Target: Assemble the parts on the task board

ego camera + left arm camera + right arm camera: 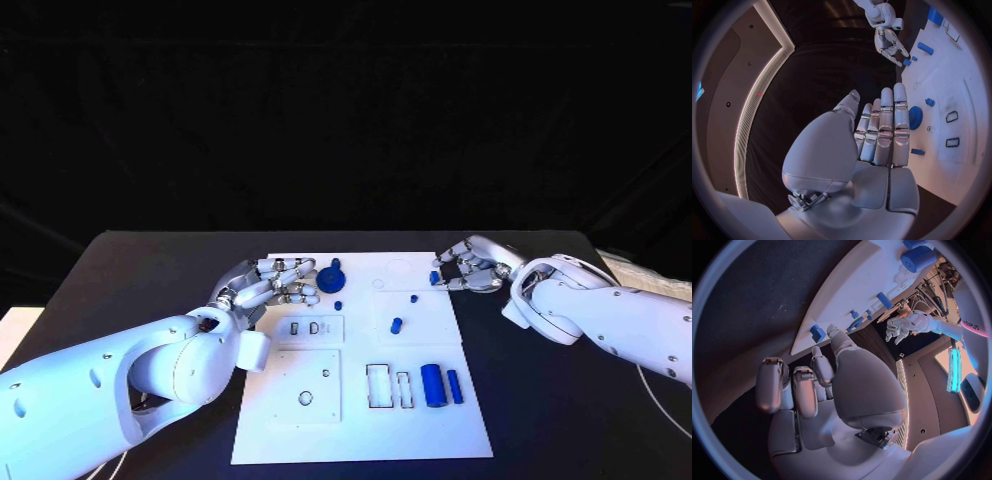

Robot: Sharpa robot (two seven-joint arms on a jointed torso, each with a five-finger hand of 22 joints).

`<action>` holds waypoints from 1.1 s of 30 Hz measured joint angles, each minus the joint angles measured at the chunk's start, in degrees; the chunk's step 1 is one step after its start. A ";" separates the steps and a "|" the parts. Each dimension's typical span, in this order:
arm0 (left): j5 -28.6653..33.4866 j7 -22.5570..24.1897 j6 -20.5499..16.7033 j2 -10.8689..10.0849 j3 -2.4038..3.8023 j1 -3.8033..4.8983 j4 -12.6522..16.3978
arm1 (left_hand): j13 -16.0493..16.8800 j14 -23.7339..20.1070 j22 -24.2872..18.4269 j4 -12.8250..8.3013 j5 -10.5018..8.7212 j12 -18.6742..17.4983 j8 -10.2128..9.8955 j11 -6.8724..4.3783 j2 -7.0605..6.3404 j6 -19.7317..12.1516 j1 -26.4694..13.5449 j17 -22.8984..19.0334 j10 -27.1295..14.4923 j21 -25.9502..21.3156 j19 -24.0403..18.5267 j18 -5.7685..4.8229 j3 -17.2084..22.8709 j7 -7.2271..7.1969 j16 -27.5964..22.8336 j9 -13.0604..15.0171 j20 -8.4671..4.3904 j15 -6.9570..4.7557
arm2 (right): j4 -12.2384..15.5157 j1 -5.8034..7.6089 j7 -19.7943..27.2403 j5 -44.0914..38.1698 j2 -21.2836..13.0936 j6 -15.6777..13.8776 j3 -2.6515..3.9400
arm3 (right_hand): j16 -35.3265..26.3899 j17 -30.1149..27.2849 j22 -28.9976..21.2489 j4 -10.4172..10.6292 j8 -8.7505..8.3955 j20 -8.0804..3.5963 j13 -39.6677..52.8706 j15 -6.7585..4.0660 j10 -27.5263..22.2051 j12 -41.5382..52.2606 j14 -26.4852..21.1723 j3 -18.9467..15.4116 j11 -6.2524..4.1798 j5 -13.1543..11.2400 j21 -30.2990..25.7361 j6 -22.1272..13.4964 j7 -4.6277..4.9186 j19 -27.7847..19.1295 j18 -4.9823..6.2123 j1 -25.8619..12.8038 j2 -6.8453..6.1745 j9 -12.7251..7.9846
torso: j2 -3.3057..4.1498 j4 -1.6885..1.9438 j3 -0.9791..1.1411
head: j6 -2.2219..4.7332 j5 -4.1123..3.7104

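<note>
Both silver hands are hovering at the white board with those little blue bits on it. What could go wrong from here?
The small blue piece sits at the task board's far right edge, right by the right hand; a nudge might knock it off. The left hand, fingers straight and together, lies close to the round blue part and could bump it. The loose blue cylinders might roll if the board is jolted.
</note>
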 measured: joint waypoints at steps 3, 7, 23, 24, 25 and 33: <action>0.00 -0.01 0.04 0.02 0.00 0.00 -0.01 | 0.00 0.00 0.00 0.00 0.00 0.00 0.00 0.00 0.00 0.00 0.00 0.00 0.00 0.00 0.00 0.00 0.00 0.00 0.00 0.00 0.00 0.00 | -0.69 -0.11 -0.01 -0.05 0.50 0.20 0.00 | 0.00 0.00 0.00 -0.31 0.00 0.00 0.21 0.00 0.00 0.00 0.00 0.31 0.00 -0.36 0.00 0.00 0.00 0.00 0.00 0.55 0.55 0.00 | -0.03 0.00 -0.01 | -0.02 -0.01; 0.00 -0.02 0.09 0.05 0.00 -0.01 -0.02 | 0.00 0.00 0.05 0.00 0.00 0.00 0.00 0.00 0.00 0.00 0.00 0.10 0.00 0.00 0.00 0.00 0.00 0.00 0.00 0.00 0.00 0.00 | -1.46 -0.18 -0.05 -0.10 0.96 0.34 0.00 | 0.00 0.00 0.07 -0.70 0.00 0.01 0.31 0.00 -0.01 0.00 0.00 0.70 0.00 -1.60 0.00 0.21 0.21 -0.01 0.00 1.15 1.15 0.00 | -0.03 0.05 -0.03 | -0.26 -0.07; 0.00 -0.07 0.18 0.11 0.00 -0.02 -0.07 | 0.00 0.00 0.04 0.00 0.00 0.00 0.00 0.00 0.00 0.00 0.00 0.09 0.00 0.00 0.00 0.00 0.00 0.00 0.00 0.00 0.00 0.00 | -2.82 -0.23 -0.10 -0.29 2.31 1.13 0.01 | 0.00 -0.01 0.44 -1.72 0.45 0.01 1.34 0.01 0.13 0.82 0.00 3.00 -0.13 -4.28 0.32 2.64 -0.17 -0.01 0.00 2.18 3.13 0.13 | -0.08 -0.01 -0.07 | -0.46 0.02; 0.00 -0.07 0.19 0.11 0.00 -0.02 -0.07 | 0.00 0.00 0.04 0.00 0.00 0.00 0.00 0.00 0.00 0.00 0.00 0.09 0.00 0.00 0.00 0.00 0.00 0.00 0.00 0.00 0.00 0.00 | -2.85 -0.23 -0.10 -0.30 2.35 1.21 0.01 | 0.00 -0.02 0.44 -1.71 0.45 0.01 1.35 0.01 0.13 0.82 0.00 3.00 -0.14 -4.28 0.32 2.64 -0.17 -0.01 0.00 2.18 3.13 0.12 | -0.08 -0.01 -0.07 | -0.47 0.03; 0.00 -0.08 0.19 0.11 0.00 -0.02 -0.07 | 0.00 0.00 0.04 0.00 0.00 0.00 0.00 0.00 0.00 0.00 0.00 0.09 0.00 0.00 0.00 0.00 0.00 0.00 0.00 0.00 0.00 0.00 | -2.88 -0.23 -0.10 -0.31 2.39 1.27 0.01 | 0.00 -0.02 0.46 -1.71 0.45 0.01 1.37 0.01 0.14 0.82 0.00 3.00 -0.14 -4.28 0.32 2.82 -0.12 -0.01 0.00 2.18 3.13 0.12 | -0.08 -0.01 -0.07 | -0.47 0.03; 0.00 -0.09 0.22 0.10 0.00 -0.02 -0.07 | 0.00 0.00 0.04 -0.16 0.00 0.00 0.00 0.00 0.00 0.00 0.00 0.17 0.00 0.00 0.00 0.01 0.16 0.00 -0.23 0.00 0.00 0.00 | -3.16 -0.24 -0.11 -0.43 2.68 1.71 0.01 | 0.07 -0.02 0.72 -1.95 0.51 -0.21 1.74 0.01 0.20 1.12 0.00 3.71 -0.21 -4.86 0.32 4.07 -0.59 0.21 0.00 2.02 3.29 0.25 | -0.09 0.02 -0.07 | -0.55 0.04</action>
